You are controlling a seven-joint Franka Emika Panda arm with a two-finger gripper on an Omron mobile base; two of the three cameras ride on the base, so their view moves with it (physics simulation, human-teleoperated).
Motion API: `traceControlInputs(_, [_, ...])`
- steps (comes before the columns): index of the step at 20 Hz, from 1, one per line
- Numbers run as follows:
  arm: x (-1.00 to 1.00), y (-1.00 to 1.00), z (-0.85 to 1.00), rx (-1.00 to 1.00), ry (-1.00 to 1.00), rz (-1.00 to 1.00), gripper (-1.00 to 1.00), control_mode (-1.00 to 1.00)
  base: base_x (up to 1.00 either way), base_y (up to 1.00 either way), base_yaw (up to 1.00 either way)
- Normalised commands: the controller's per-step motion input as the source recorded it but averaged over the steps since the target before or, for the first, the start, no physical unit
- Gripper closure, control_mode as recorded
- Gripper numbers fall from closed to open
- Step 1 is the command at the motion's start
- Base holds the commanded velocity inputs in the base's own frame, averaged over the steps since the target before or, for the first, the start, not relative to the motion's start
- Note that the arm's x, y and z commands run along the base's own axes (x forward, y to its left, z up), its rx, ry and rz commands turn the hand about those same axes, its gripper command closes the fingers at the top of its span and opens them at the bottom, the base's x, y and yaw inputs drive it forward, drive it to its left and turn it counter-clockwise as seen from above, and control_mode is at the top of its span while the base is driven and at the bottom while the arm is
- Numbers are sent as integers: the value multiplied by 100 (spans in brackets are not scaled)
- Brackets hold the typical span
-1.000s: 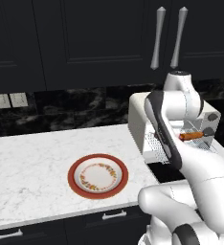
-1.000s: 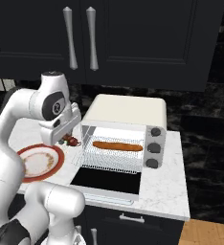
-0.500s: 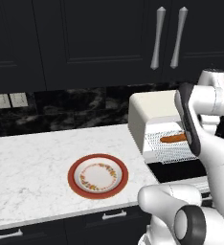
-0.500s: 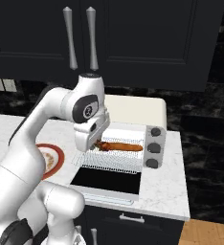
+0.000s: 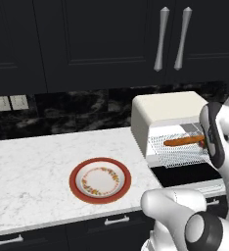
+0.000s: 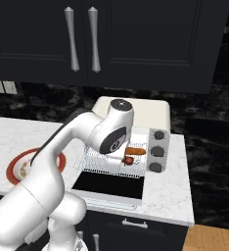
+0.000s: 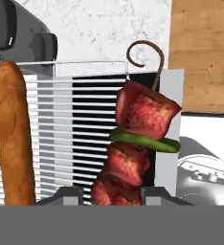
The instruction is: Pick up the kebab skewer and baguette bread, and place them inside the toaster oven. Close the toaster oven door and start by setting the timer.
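My gripper is shut on the kebab skewer, whose red and green chunks stand up between the finger tips. In the right base view the skewer hangs just over the wire rack at the mouth of the cream-white toaster oven. The baguette bread lies on the rack, to the left of the skewer and apart from it. It also shows orange-brown inside the oven. The toaster oven door is folded down flat, dark glass up.
A red-rimmed plate sits on the white marble counter left of the oven. Three grey knobs run down the oven's right side. Dark cabinets with silver handles hang above. My own arm hides the oven's right part in the left base view.
The arm has swung from beside the plate to the oven front, carrying the skewer. The skewer now hangs over the rack next to the baguette.
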Motion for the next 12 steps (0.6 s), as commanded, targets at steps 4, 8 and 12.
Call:
traceControlInputs(4, [36, 0, -6, 0, 6, 9, 100, -100, 0, 0, 0])
traceControlInputs(8, [32, -11, 0, 0, 24, 2, 100, -100, 0, 0, 0])
traceControlInputs(12, [36, -28, -15, 0, 12, 2, 100, -100, 0, 0, 0])
